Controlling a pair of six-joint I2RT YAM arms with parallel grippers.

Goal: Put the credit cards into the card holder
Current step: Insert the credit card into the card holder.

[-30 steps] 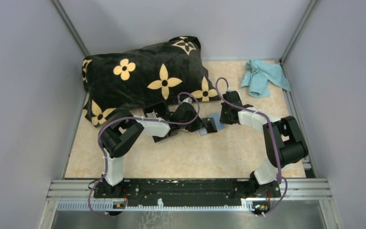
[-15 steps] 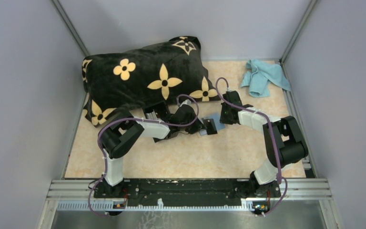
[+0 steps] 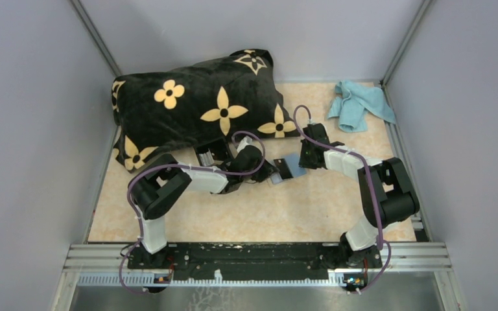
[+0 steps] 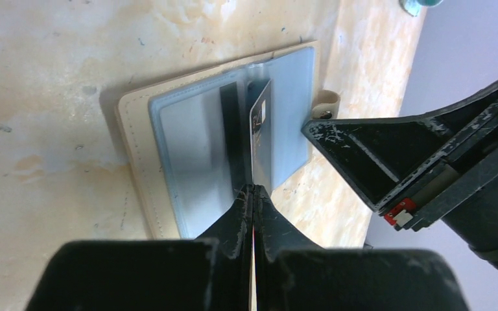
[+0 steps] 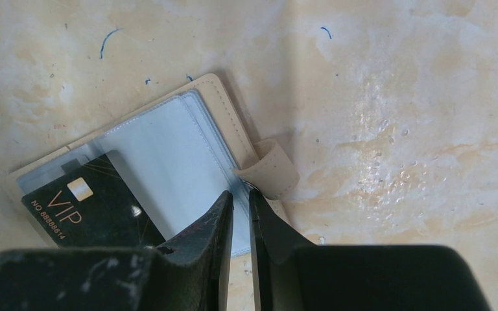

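Note:
The card holder (image 4: 188, 142) lies open on the table, a beige cover with pale blue sleeves, also seen in the right wrist view (image 5: 162, 139). My left gripper (image 4: 253, 189) is shut on a black credit card (image 4: 260, 129), held edge-on over the holder's middle fold. That card reads "VIP" (image 5: 94, 210), and its top corner sits in plain view above the sleeves. My right gripper (image 5: 240, 194) has its jaws a narrow slit apart with nothing between them. Its tips rest on the holder's right edge beside the beige snap tab (image 5: 269, 172). Both grippers meet over the holder (image 3: 292, 163) at mid-table.
A big black pillow with yellow flowers (image 3: 194, 107) fills the back left, just behind my left arm. A light blue cloth (image 3: 360, 103) lies crumpled in the back right corner. Grey walls close in the table on three sides.
My left jaws have closed onto the card, and the left wrist has shifted slightly left. The right arm and the holder have not moved.

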